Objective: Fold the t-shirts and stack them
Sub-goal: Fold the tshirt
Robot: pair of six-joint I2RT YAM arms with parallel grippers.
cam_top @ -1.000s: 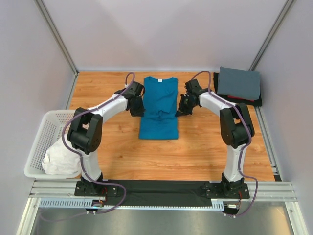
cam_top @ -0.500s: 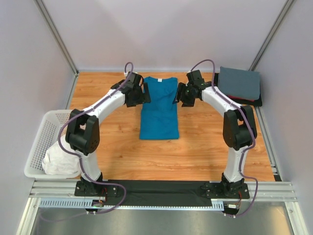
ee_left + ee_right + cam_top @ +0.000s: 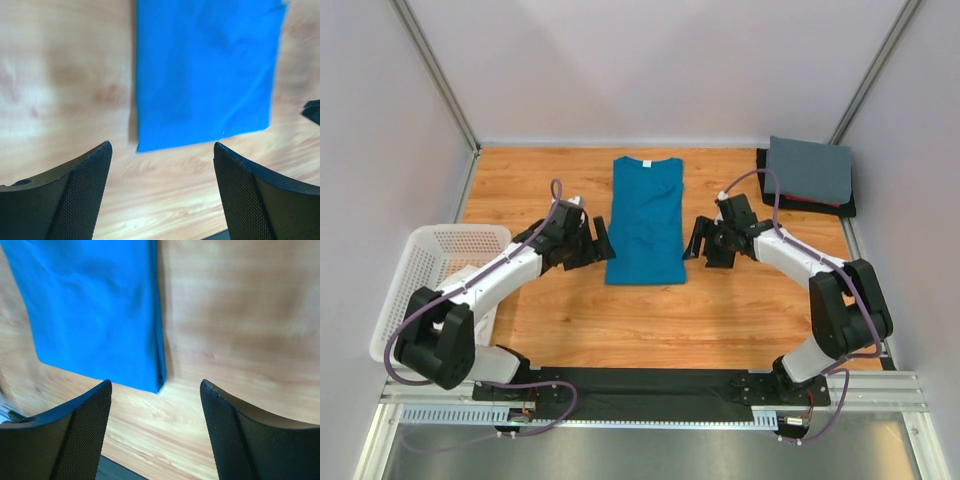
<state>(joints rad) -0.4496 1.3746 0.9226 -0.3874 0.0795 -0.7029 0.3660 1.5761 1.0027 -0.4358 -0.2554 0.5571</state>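
Flanking the near hem of the teal t-shirt [image 3: 646, 215], the left claw [image 3: 161, 149] and right claw [image 3: 155, 385] are held spread, nothing pinched. The shirt is laid as a long folded strip on the tabletop [image 3: 740, 300]; soft, light and limp, it is best taken at both near corners together. The mesh basket [image 3: 445, 235] at the left and the folded stack [image 3: 808, 170] at far right are seen well apart from it, blocking nothing.

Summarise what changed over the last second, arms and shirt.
The left claw and right claw opened, letting go of the teal t-shirt, and drew back toward the bases. They now flank its near hem, clear of the cloth. The shirt lies flatter, a narrow strip. The folded stack at far right and the laundry basket did not move.
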